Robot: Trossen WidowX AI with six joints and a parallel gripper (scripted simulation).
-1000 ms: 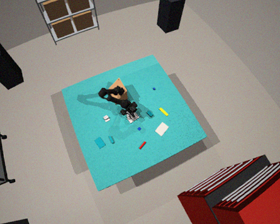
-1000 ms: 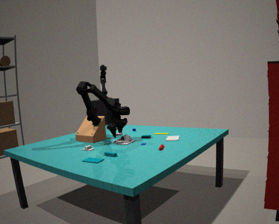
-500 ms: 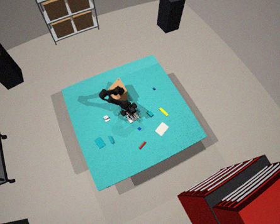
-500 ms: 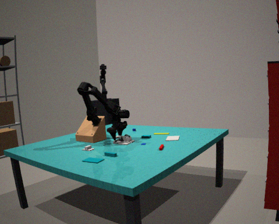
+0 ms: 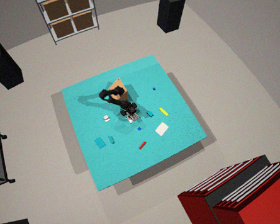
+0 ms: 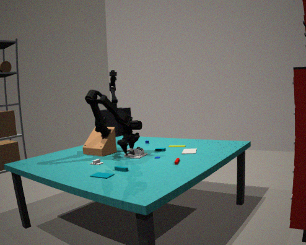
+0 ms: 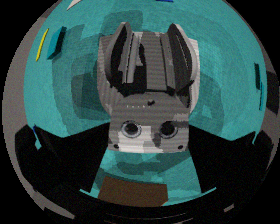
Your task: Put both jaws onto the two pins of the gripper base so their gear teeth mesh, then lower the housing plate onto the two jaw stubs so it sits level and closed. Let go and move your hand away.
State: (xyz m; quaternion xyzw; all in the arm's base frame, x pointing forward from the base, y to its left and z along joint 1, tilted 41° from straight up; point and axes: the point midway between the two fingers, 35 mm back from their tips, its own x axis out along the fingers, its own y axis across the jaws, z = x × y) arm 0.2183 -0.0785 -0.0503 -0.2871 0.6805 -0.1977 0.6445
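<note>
The grey housing plate point(image 7: 149, 117), with two round holes, is between the fingers of my gripper point(image 5: 130, 113) point(image 6: 128, 151) point(image 7: 149, 127), which is shut on it. The gripper is low over the near part of the pale gripper base point(image 5: 133, 117) point(image 6: 135, 155) point(image 7: 102, 87). The two grey jaws, left jaw point(image 7: 117, 60) and right jaw point(image 7: 183, 57), stand on the base side by side with a gap between them. The plate covers their near ends, so pins and teeth are hidden. Dark and grey shapes show inside the holes. Whether the plate rests on the stubs, I cannot tell.
A small white part point(image 5: 106, 118) point(image 6: 96, 161) lies to one side. Teal blocks point(image 5: 149, 113) point(image 5: 111, 139), a teal plate point(image 5: 100, 142), a white plate point(image 5: 162, 129), a yellow bar point(image 5: 163, 112), a red bar point(image 5: 142, 145) and blue pieces point(image 5: 139, 128) point(image 5: 154, 88) lie around. A wooden wedge point(image 6: 96, 150) stands under the arm.
</note>
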